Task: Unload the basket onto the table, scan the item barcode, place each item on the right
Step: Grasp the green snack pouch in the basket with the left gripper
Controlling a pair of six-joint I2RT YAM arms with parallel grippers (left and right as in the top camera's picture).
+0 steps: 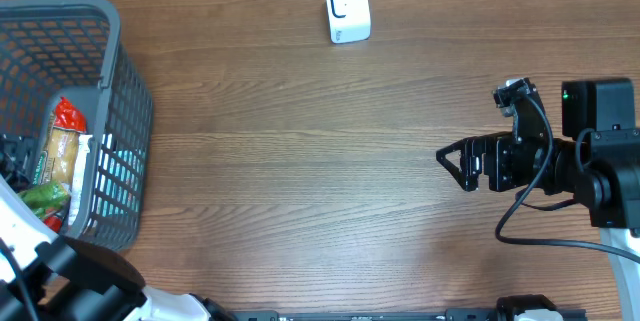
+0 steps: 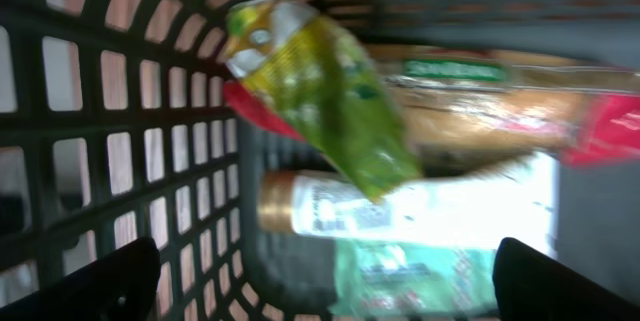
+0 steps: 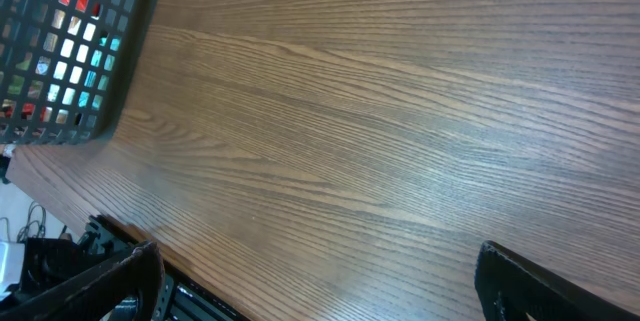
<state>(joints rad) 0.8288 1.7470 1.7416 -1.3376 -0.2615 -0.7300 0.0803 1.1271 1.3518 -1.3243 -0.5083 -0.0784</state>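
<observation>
Picking comes first: no item is out of the basket [image 1: 125, 101] yet, so the scan itself has not begun. Left gripper [image 2: 328, 286] hangs inside the basket above a green packet [image 2: 330, 101] and a white tube [image 2: 400, 211], jaws spread wide, holding nothing and touching nothing I can see. Next it likely must drop onto one item, close, lift it clear and carry it to the white scanner [image 1: 347, 8] at the far edge of the table [image 1: 300, 161]. Right gripper [image 1: 452, 164] hovers over the table, wide open and empty
</observation>
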